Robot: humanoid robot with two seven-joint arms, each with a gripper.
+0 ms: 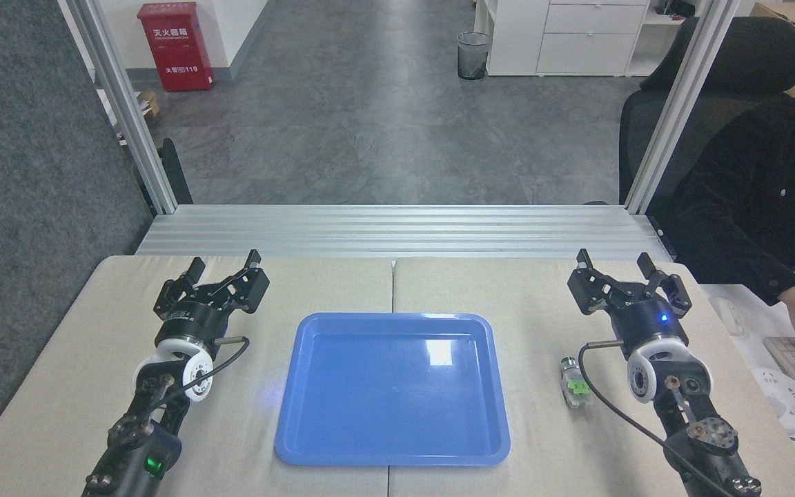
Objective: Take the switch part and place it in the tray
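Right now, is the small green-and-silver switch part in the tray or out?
Out: switch part lies on the table, right of the empty glossy blue tray.

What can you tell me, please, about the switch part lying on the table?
The switch part is a small pushbutton switch lying on its side on the beige table, between the blue tray and the right arm, touching neither. A silver-grey cylindrical body sits at the far end, a bright green block in the middle, a whitish base nearest the camera. It looks like metal and plastic. The right gripper stands open beyond it; a black cable passes close beside it.
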